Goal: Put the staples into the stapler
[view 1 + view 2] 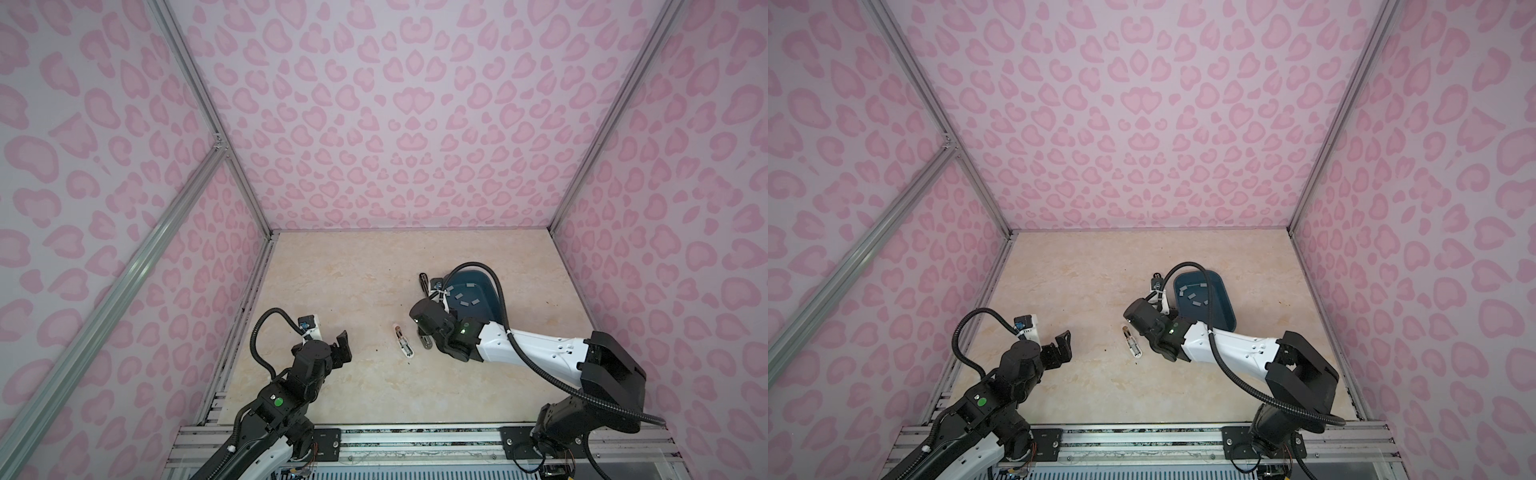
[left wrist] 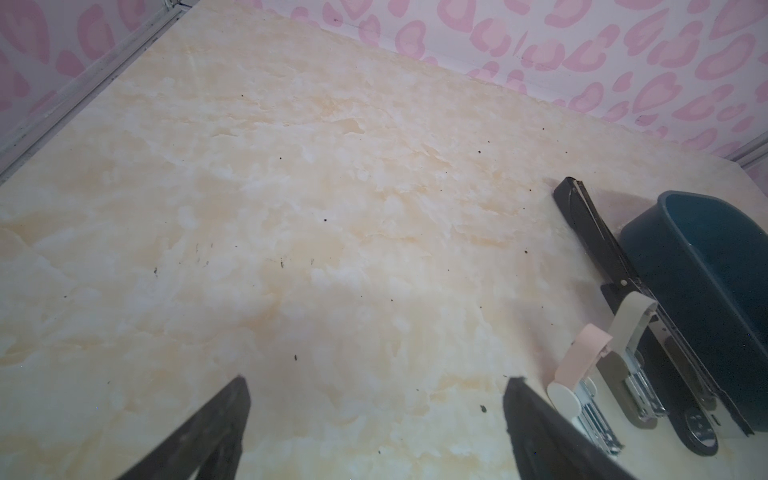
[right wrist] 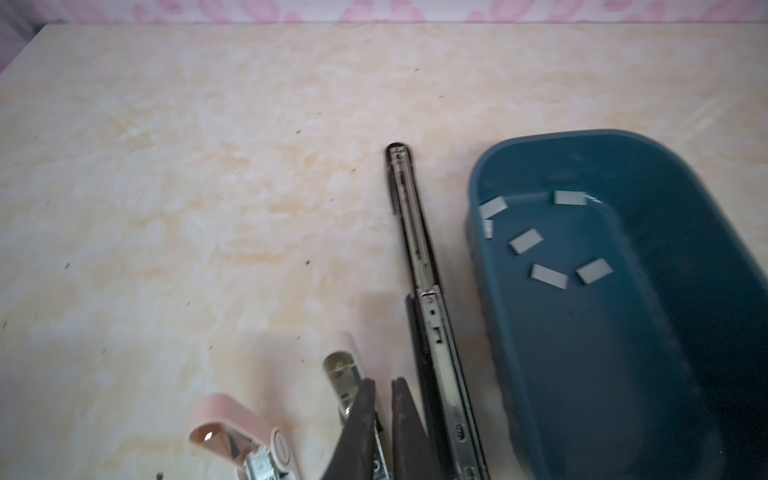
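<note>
My right pincer (image 3: 383, 380) barely cracked, nothing in it — staples (image 3: 525, 241) scattered in blue bin (image 3: 602, 132) just beyond, to my right, axes every which way. Left pincer (image 2: 376, 380) spread, well off.

Left arm (image 1: 291, 386) is folded back, left gripper (image 2: 378, 380) spread wide. Right arm (image 1: 536, 345) is stretched across toward centre, right gripper (image 3: 383, 386) pitched down, jaws parted only narrowly.

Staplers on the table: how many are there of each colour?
pink stapler: 1
cream stapler: 1
black stapler: 1
Total: 3
</note>
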You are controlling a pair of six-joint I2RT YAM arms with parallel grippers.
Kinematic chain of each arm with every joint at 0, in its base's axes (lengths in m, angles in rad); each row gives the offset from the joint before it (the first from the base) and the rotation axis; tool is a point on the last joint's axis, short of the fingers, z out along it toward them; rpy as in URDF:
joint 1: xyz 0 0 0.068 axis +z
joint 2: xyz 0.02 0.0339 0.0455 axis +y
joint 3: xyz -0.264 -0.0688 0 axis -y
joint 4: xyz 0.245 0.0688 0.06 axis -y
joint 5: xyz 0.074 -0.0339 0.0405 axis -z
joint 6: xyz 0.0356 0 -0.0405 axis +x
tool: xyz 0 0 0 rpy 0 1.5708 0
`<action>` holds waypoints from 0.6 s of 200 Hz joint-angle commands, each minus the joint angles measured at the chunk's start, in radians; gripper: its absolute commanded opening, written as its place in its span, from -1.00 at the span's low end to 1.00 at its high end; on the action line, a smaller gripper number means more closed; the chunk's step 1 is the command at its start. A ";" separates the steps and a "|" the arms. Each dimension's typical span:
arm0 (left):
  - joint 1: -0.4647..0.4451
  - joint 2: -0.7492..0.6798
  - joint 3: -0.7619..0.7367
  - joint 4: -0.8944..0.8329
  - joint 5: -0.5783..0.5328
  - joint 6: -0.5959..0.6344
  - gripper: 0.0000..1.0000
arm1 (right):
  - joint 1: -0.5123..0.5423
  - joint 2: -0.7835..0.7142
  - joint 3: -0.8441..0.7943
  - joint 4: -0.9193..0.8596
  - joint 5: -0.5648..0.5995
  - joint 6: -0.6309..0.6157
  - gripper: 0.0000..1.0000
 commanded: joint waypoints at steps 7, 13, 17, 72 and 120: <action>0.001 -0.019 0.008 0.017 0.003 0.004 0.92 | -0.026 -0.065 0.011 -0.384 0.215 0.359 0.15; 0.001 -0.026 0.007 0.015 0.005 0.004 0.92 | -0.038 -0.092 -0.013 -0.379 0.219 0.366 0.23; 0.001 -0.033 0.005 0.012 0.006 0.004 0.92 | -0.049 -0.114 -0.031 -0.371 0.209 0.362 0.27; 0.001 -0.105 -0.013 -0.004 0.017 0.001 0.93 | -0.272 -0.343 -0.147 -0.703 0.214 0.711 0.09; 0.001 -0.103 -0.012 -0.007 0.022 -0.001 0.92 | -0.514 -0.717 -0.385 -0.634 0.089 0.724 0.15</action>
